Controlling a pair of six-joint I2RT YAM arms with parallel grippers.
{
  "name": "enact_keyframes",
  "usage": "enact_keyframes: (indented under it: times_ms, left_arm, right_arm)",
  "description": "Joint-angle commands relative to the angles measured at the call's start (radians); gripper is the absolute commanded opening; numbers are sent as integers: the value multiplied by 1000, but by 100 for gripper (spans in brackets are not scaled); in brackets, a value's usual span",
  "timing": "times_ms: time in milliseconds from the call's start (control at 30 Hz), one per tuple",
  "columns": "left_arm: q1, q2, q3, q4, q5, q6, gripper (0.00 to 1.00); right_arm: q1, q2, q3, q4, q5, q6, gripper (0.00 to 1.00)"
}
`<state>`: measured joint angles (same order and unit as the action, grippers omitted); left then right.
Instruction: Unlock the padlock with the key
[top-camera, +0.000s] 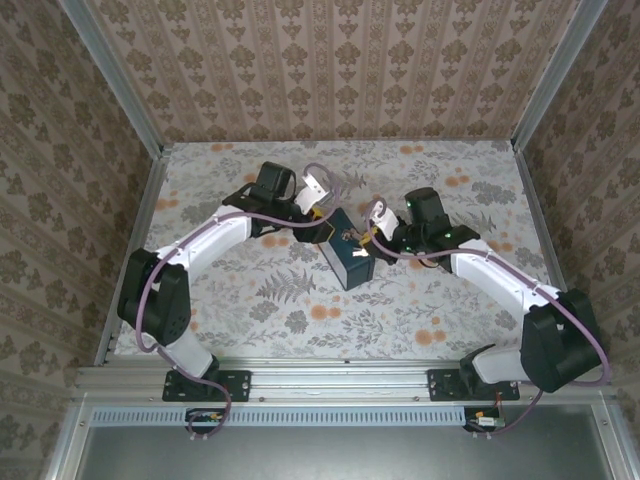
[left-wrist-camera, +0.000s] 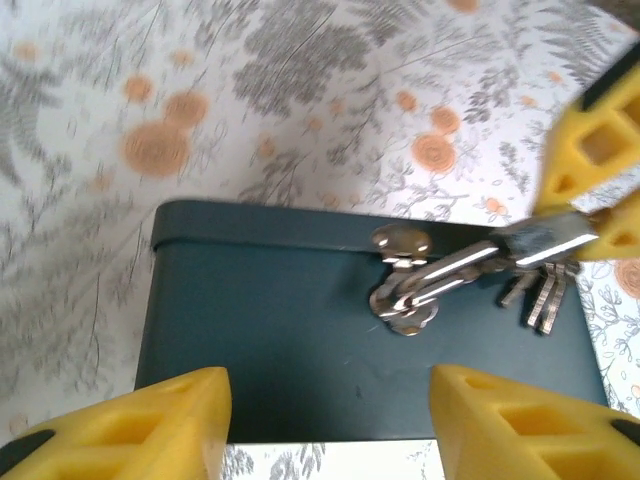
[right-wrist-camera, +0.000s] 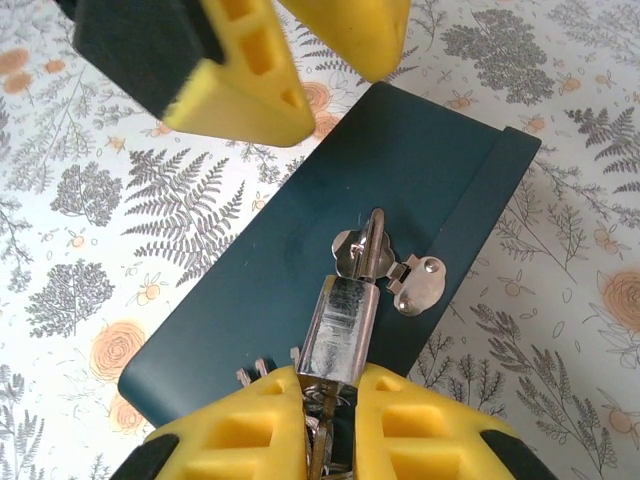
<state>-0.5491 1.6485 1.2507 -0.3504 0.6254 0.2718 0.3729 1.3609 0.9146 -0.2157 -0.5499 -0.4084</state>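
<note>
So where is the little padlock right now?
It's mid-table: in the right wrist view, the padlock is hooked through the latch on the blue tin, and the right gripper pinches its bottom end.

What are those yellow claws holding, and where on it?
The right jaws pinch the padlock by the bottom end of its body; the left jaws hold nothing.

Count: 1 tin (right-wrist-camera: 400, 160), 1 padlock (right-wrist-camera: 340, 325) in right claw (right-wrist-camera: 330, 395), 1 key bunch (left-wrist-camera: 545, 290) beside it, 1 left claw (left-wrist-camera: 330, 400).
</note>
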Motion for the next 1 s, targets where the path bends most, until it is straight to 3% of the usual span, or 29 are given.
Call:
enact_keyframes:
  times_ms: [0,333,467,600,700,967]
  left_arm:
    - [-3,13,34,28,114,169,51]
    - [-46,162,169,6,67,159,39]
    - [-23,180,210,0,-15,45,44]
    - [65,156,207,49,-96,-195,48]
    - [137,123,146,88,-137,-299,48]
    - [127,151,88,86,-195,-267,51]
  right_arm:
    - [-21,24,62,-45,-90,13,16]
    - [-38,-12,54,-72,-66,-41,16]
    - [-29,-25,44,-35,-49,-29,14]
    - [28,-48,16,26,2,-39,15]
    - [58,-37,22,24,37,-63,14]
    - [56,-5,67,-82,15,-202,14]
